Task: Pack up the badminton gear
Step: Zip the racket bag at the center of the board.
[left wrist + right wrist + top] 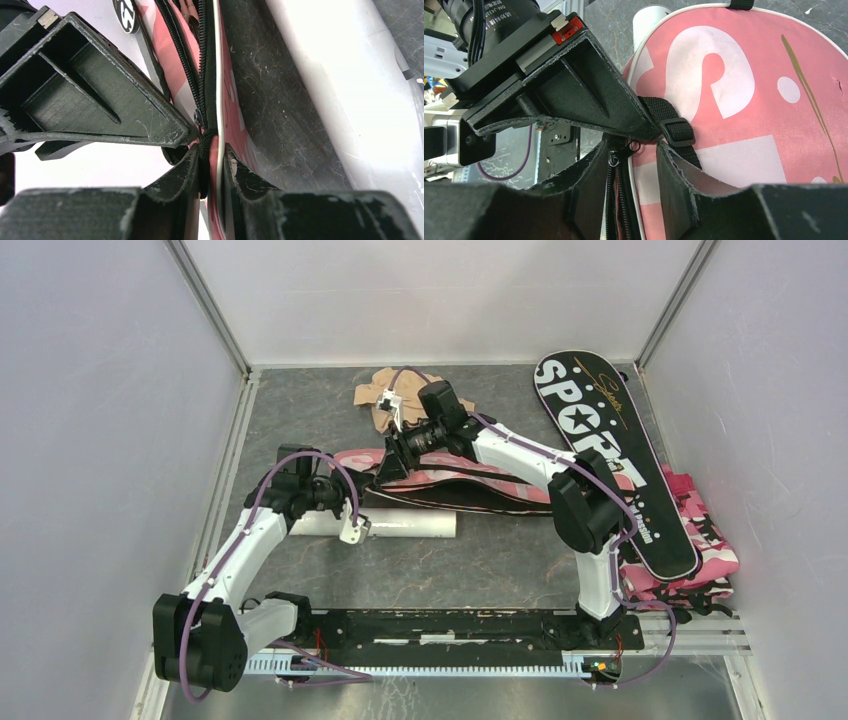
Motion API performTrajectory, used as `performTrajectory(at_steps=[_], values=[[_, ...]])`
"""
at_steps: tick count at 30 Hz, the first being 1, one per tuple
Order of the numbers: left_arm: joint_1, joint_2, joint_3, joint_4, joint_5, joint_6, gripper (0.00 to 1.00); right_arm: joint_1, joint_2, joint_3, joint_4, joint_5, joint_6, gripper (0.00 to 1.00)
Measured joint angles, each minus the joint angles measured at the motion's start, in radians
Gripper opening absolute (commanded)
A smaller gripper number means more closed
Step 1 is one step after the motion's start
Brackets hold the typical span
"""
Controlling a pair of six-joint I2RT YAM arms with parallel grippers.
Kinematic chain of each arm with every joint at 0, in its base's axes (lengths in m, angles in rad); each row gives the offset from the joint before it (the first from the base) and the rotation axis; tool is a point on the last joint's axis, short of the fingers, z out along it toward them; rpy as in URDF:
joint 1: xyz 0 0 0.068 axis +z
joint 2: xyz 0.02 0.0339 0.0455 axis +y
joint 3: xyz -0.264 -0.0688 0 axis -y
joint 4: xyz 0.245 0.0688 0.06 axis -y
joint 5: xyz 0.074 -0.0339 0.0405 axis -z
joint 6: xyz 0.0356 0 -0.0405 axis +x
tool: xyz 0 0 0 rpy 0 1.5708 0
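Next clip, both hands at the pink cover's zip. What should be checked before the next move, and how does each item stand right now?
1. Edge held: left hand is clamped on the zip edge of the pink racket-shaped fabric cover: ok.
2. Slider lined up: right hand sits astride the zip slider: ok.
3. Slider gripped: jaws stand apart, not closed on it: not ok.
4. Black webbing strap with buckle clear of the right hand: not ok, it lies at one fingertip.
5. Racket inside the cover: cannot tell.
6. The long white tube packed: not ok, it lies outside, beside the cover.
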Motion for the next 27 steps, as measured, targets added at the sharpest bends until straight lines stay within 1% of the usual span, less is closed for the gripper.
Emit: performTrajectory(at_steps=[6, 9, 11, 12, 15, 18, 23, 24, 27], values=[[0.000, 0.000, 0.000, -0.003, -0.012, 0.000, 0.02, 0.015, 0.007, 0.028, -0.045, 0.014, -0.063, 0.51], [0.000, 0.001, 0.000, -0.011, -0.018, -0.004, 0.02, 0.026, 0.027, 0.044, -0.055, 0.001, -0.096, 0.51], [0.000, 0.001, 0.000, -0.016, -0.023, -0.026, 0.02, 0.031, 0.032, 0.047, -0.066, -0.003, -0.129, 0.48], [0.000, 0.001, 0.000, -0.016, -0.024, -0.040, 0.02, 0.034, 0.032, 0.047, -0.070, -0.006, -0.145, 0.46], [0.000, 0.001, 0.000, -0.013, -0.027, -0.104, 0.02, 0.037, 0.032, 0.047, -0.081, -0.008, -0.192, 0.36], [0.000, 0.001, 0.000, 0.001, -0.044, -0.162, 0.02, 0.038, 0.032, 0.045, -0.100, -0.010, -0.220, 0.24], [-0.001, 0.001, 0.000, 0.003, -0.065, -0.190, 0.02, 0.040, 0.031, 0.037, -0.089, -0.005, -0.225, 0.02], [-0.001, 0.001, 0.000, 0.002, -0.070, -0.193, 0.02, 0.039, 0.031, 0.034, -0.085, -0.002, -0.226, 0.00], [-0.003, 0.001, 0.000, -0.001, -0.081, -0.203, 0.02, 0.027, 0.023, 0.010, -0.066, 0.016, -0.214, 0.00]])
